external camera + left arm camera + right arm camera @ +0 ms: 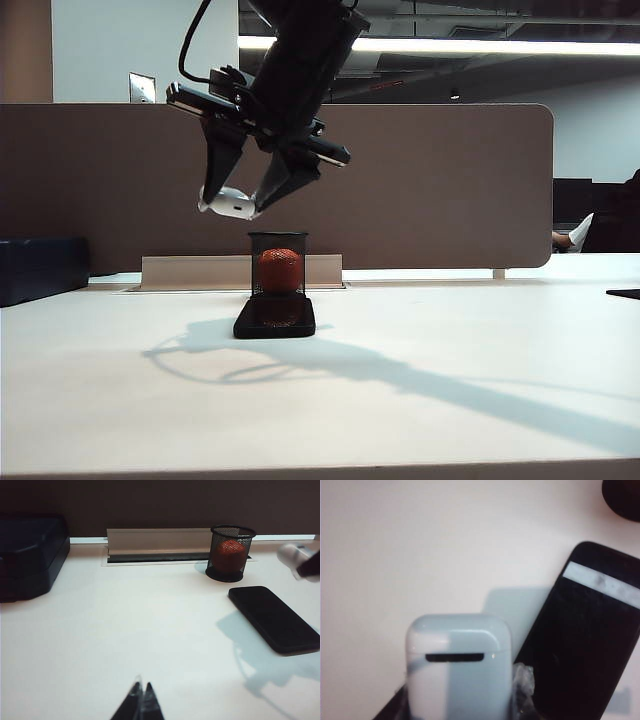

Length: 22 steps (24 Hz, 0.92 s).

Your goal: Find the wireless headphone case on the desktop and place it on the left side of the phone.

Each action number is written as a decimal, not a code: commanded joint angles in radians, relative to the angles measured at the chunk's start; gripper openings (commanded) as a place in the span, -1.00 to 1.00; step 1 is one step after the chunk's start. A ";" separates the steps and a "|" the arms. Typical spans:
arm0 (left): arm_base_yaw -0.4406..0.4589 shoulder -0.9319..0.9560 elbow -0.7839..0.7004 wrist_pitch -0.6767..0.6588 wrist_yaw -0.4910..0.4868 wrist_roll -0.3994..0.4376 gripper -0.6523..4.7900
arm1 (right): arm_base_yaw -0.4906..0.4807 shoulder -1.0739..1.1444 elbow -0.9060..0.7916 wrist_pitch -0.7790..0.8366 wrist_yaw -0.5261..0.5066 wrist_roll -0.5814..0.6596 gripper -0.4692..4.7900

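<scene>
I see the right gripper (243, 206) up in the air above the desktop (450, 380), clenched on the wireless headphone case (229, 203), which hangs clear of the surface, above and slightly left of the phone (275, 317). In the right wrist view the case (459, 667) sits between the fingers, dark slot facing the camera, with the phone (585, 640) just beside it on the table below. Phone lies flat, black, near the middle of the desk, its long side running near to far. Right behind it, at its far end, stands a black mesh cup (278, 264) with an orange ball (281, 270) inside; the cup looks close to or touching the phone, I can't tell which. Left gripper (140, 702) is up in the air at the near left, well apart from everything, fingertips together, holding nothing. Its camera shows the cup (230, 553), ball (230, 550), phone (274, 618) and a dark blue tray (30, 555) at the far left; I can't see what's in the tray.
</scene>
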<state>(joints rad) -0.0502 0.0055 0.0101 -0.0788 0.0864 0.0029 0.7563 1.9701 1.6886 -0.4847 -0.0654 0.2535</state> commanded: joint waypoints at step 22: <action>0.002 0.001 0.002 0.012 0.004 -0.003 -0.78 | 0.000 0.264 0.261 -0.040 -0.045 -0.037 -0.26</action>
<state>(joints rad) -0.0505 0.0059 0.0101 -0.0788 0.0864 0.0029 0.7540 2.2143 1.9213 -0.4957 -0.1066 0.2352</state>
